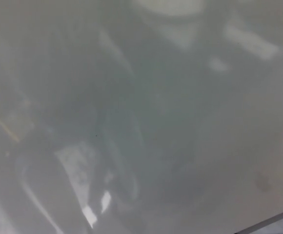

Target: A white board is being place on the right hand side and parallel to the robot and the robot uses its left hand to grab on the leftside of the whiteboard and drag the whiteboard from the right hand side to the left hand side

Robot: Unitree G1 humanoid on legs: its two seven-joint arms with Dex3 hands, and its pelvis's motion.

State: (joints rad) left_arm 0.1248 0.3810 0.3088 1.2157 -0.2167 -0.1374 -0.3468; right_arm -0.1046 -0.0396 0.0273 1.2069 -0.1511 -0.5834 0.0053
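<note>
The whiteboard (146, 112) fills nearly the whole head view: a pale, glossy grey-white sheet w/ only dim, blurred reflections in it, incl. a couple of small bright glints low and left of centre. Its one visible border is a thin darker frame edge (271, 222) cutting diagonally across the bottom right corner; beyond that, a sliver of lighter surface, too small to tell what it is. No table or other support can be made out, so its place can only be given relative to the camera: directly in front, very close, spanning the picture from edge to edge.

Handling, as a judgement: a rigid flat panel, prob. light to moderate for its size, stiff enough to move as one piece when pulled from one side. The face looks smooth and shiny, so fingers pressed flat on it would likely slip; the frame edge is the better hold, w/ thumb on one face and fingers wrapped round the other. Per the task, that hold belongs on the board's left side, which isn't in view here, so its exact spot can't be told. A one-sided drag may make the board pivot or tip, esp. if it stands on a narrow base; a slow, level pull seems wise.

Neither the left hand nor the right hand shows, so whether each is open, closed or holding the board can't be told.
</note>
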